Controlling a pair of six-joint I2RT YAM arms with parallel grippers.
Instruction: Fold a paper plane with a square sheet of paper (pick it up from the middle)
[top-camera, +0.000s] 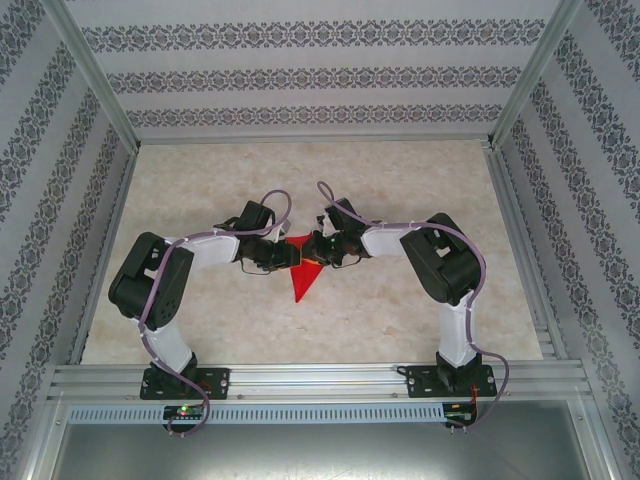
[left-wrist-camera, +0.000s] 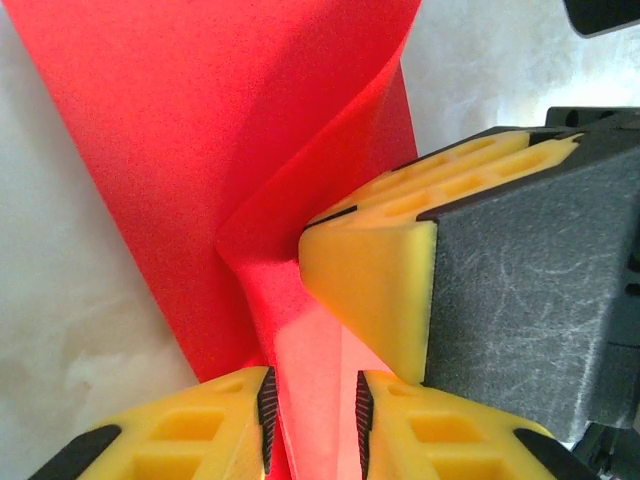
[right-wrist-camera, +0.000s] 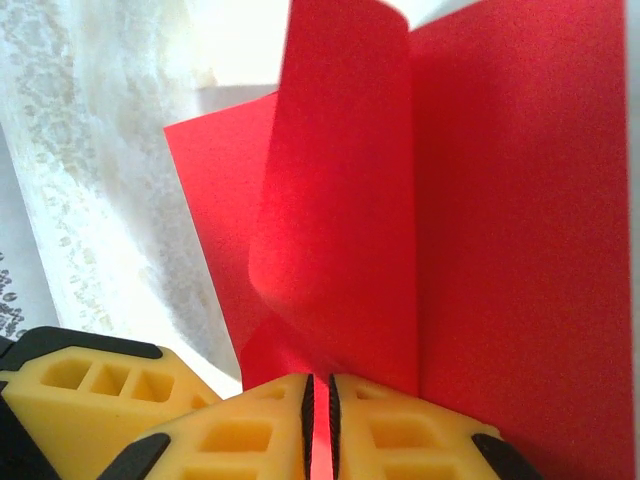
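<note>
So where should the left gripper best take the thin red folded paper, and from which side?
I would take the thin red folded paper at its upright fold, beside the right gripper, which is shut on it. Come from the left, the left gripper astride the fold: it stands up there, so each finger meets one face.
</note>
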